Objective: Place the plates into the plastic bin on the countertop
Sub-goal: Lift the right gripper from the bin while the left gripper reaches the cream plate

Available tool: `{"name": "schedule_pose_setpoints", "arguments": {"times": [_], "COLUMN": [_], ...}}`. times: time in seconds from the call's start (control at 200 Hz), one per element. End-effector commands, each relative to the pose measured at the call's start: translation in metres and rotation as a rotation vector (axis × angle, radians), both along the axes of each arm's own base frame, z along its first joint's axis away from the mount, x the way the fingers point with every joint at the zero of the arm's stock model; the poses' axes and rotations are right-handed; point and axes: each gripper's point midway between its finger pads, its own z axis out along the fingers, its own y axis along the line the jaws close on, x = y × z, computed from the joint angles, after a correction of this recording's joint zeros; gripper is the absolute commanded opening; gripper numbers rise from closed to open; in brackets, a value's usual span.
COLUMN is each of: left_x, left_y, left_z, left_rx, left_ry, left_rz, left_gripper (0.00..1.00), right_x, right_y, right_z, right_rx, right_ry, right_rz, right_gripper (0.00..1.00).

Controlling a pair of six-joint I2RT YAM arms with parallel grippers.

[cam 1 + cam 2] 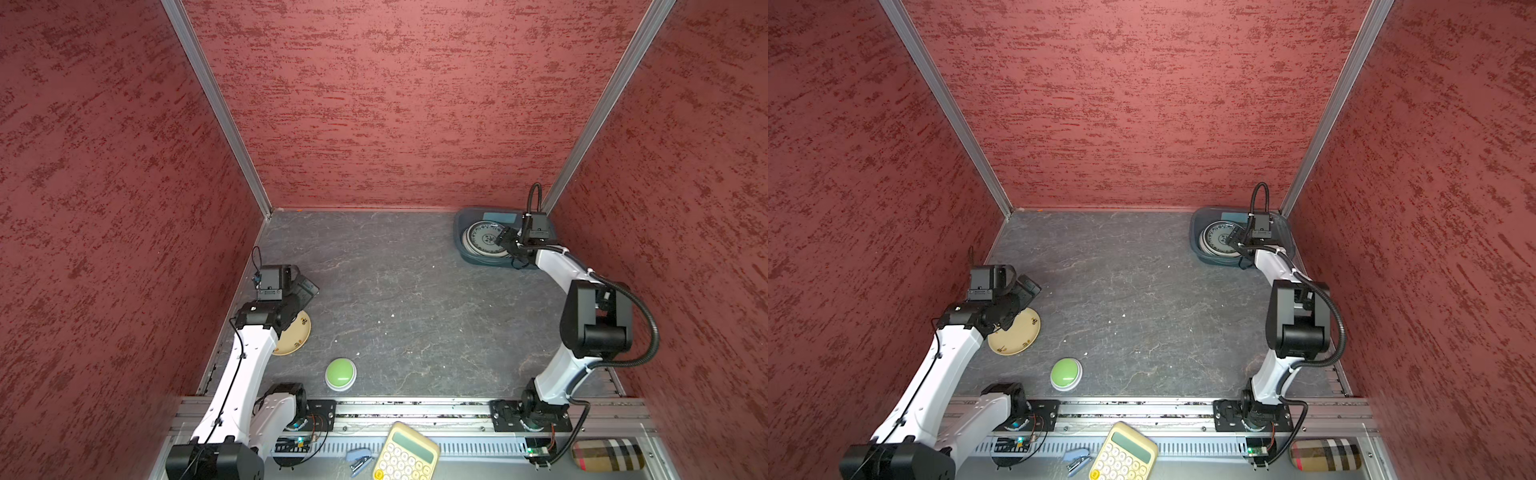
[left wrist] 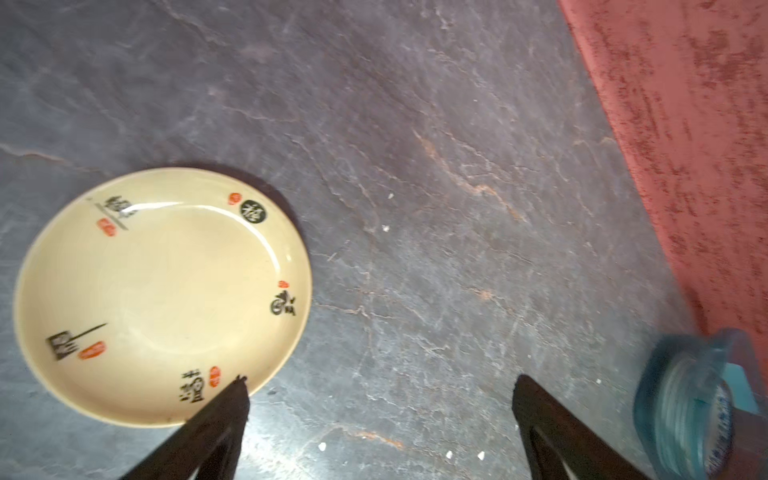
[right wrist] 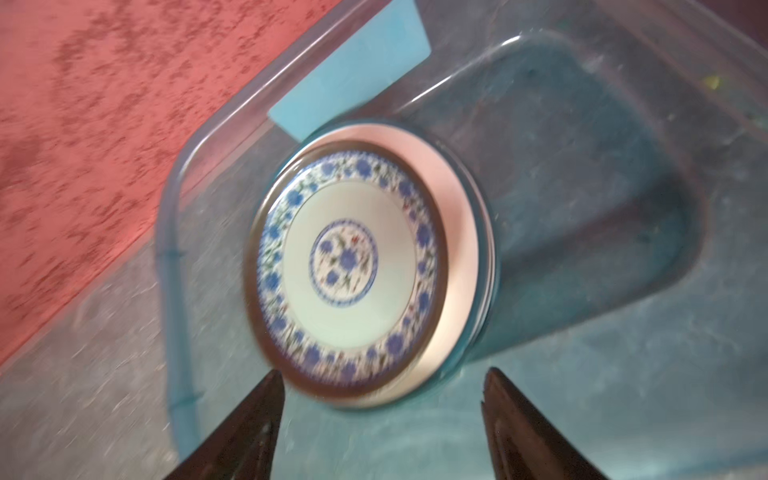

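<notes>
Inside the plastic bin (image 1: 478, 262), at the bench's far right corner, a stack of plates (image 1: 482, 239) lies flat. It is topped by a blue-flowered plate (image 3: 345, 266) sitting slightly off-centre on a wider pale one. Stacking keeps them nested and level and leaves the bin's other half bare, so I judge there is room for a second pile. The right end effector (image 3: 383, 372) hovers over the stack's near rim, jaws apart and nothing clamped, and the plate lies free of it. The bin's sides stand close around the stack and the red walls (image 1: 665, 208) meet just behind. The way out is probably up and back toward the bench's middle.

One cream plate (image 2: 162, 295) with black marks lies right side up on the bench (image 1: 395, 291), near its left edge and well apart from the bin. The left end effector (image 2: 381, 379) hangs above and beside it, jaws wide apart and empty. One fingertip overlaps the plate's rim in the wrist view, but I cannot tell whether it touches. The rim is low and flared, so a grip would likely have to pinch the edge. Between plate and bin the bench carries only pale crumbs. A green button (image 1: 340, 373) stands near the front edge, outside that path.
</notes>
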Motion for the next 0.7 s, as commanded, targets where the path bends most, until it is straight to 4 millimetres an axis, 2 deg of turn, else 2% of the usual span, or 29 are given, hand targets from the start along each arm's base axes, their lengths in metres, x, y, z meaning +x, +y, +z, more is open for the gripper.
{"name": "schedule_pose_setpoints", "arguments": {"times": [0.0, 0.085, 0.105, 0.15, 0.321, 0.501, 0.696], "left_x": [-0.016, -0.017, -0.017, -0.016, -0.014, -0.008, 0.000], "left_y": [0.013, 0.012, 0.011, 0.008, 0.004, -0.007, -0.023], "left_z": [-0.020, -0.036, -0.039, -0.047, -0.071, -0.093, -0.106], "left_rx": [0.054, 0.037, 0.029, 0.013, -0.019, -0.067, -0.086], "left_ry": [0.096, 0.122, 0.124, 0.135, 0.169, 0.188, 0.214], "left_rz": [0.033, 0.044, 0.045, 0.044, 0.043, 0.005, -0.052], "left_gripper": [0.99, 1.00, 0.99, 0.99, 0.99, 0.99, 0.99], "right_x": [-0.006, -0.021, -0.027, -0.035, -0.063, -0.087, -0.092], "right_y": [0.019, 0.038, 0.044, 0.056, 0.100, 0.123, 0.121], "right_z": [0.069, 0.090, 0.102, 0.113, 0.137, 0.143, 0.133], "right_rx": [0.070, 0.109, 0.115, 0.134, 0.277, 0.360, 0.331], "right_ry": [-0.203, -0.270, -0.302, -0.331, -0.392, -0.419, -0.400], "right_rz": [0.058, 0.122, 0.143, 0.189, 0.385, 0.483, 0.480], "right_gripper": [0.76, 0.78, 0.79, 0.81, 0.85, 0.88, 0.90]}}
